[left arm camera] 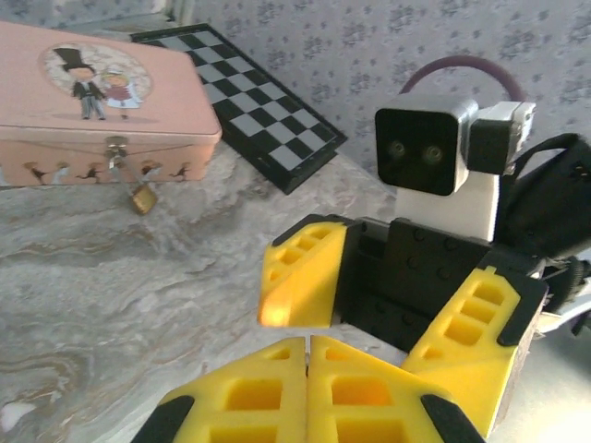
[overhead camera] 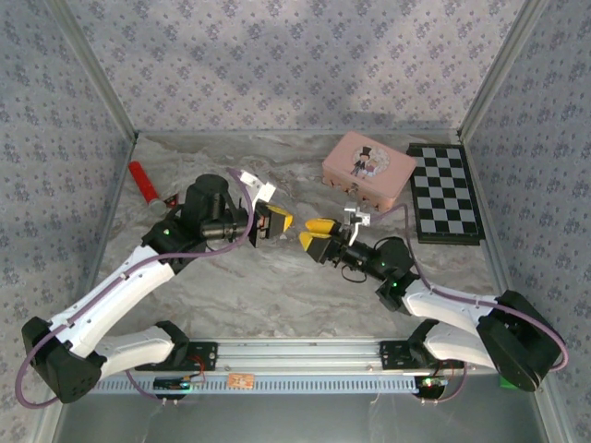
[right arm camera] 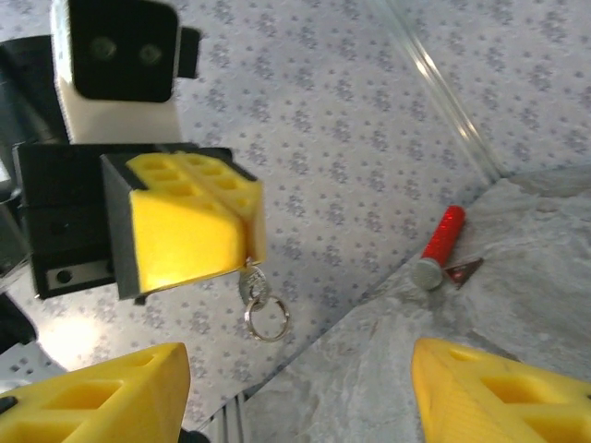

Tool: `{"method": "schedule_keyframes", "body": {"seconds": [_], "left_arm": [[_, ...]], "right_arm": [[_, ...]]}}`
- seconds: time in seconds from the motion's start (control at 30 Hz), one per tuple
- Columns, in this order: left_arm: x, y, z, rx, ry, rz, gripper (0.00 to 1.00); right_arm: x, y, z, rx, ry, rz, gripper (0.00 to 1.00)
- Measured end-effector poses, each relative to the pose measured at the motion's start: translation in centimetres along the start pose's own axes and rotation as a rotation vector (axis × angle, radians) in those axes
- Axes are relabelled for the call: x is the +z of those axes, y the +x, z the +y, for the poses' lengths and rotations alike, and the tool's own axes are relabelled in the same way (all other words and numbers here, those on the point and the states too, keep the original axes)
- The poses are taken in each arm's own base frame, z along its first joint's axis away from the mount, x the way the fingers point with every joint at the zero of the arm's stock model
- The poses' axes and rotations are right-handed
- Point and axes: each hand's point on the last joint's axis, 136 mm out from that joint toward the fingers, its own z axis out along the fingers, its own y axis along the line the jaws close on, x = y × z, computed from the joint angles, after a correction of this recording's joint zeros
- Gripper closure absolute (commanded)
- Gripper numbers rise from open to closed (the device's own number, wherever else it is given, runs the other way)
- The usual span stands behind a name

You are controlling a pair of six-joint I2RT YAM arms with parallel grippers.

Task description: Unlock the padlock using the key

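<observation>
Left gripper (right arm camera: 242, 242): clenched on the key (right arm camera: 251, 277), whose ring (right arm camera: 266, 319) dangles below the fingertips.
Right gripper (left arm camera: 362, 323): jaws released, nothing between them, facing the left tips at close range.
Padlock (left arm camera: 140, 197): hangs at the pink tin (left arm camera: 92, 120) clasp, well beyond both jaws.
Risk: if you pinch the ring alone, the key may twist or drop during handover.
Room: bare table (overhead camera: 277, 295) beneath the jaws; the chessboard (left arm camera: 263, 106) beside the tin narrows your approach.

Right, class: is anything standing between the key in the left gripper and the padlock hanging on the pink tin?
Nothing visible does. Only bare table lies between the left gripper, shut on the key, and the padlock on the clasp of the pink tin. The open right gripper sits close beside that path.
</observation>
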Motion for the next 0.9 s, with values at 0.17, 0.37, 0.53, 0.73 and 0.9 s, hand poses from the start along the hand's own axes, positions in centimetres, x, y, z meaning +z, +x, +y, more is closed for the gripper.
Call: {"method": "schedule_keyframes", "body": {"seconds": [0.17, 0.37, 0.53, 0.73, 0.9], "left_arm": [[-0.1, -0.7, -1.3, -0.009, 0.071, -0.021, 1.00], [-0.1, -1.2, -2.2, -0.015, 0.115, -0.037, 1.00], [-0.1, -1.4, -2.4, -0.019, 0.129, -0.046, 1.00], [0.5, -0.6, -2.0, -0.035, 0.134, -0.025, 1.00], [1.2, 0.0, -1.6, -0.049, 0.141, 0.000, 1.00]], "right_arm": [[0.0, 0.1, 1.2, -0.018, -0.061, 0.020, 0.35], [0.1, -0.4, 2.3, -0.032, -0.105, 0.018, 0.38], [0.2, -0.6, 2.7, -0.036, -0.117, 0.017, 0.42], [0.2, -0.9, 2.4, -0.038, -0.110, 0.011, 0.49], [0.2, -1.2, 2.2, -0.037, -0.106, 0.005, 0.57]]}}
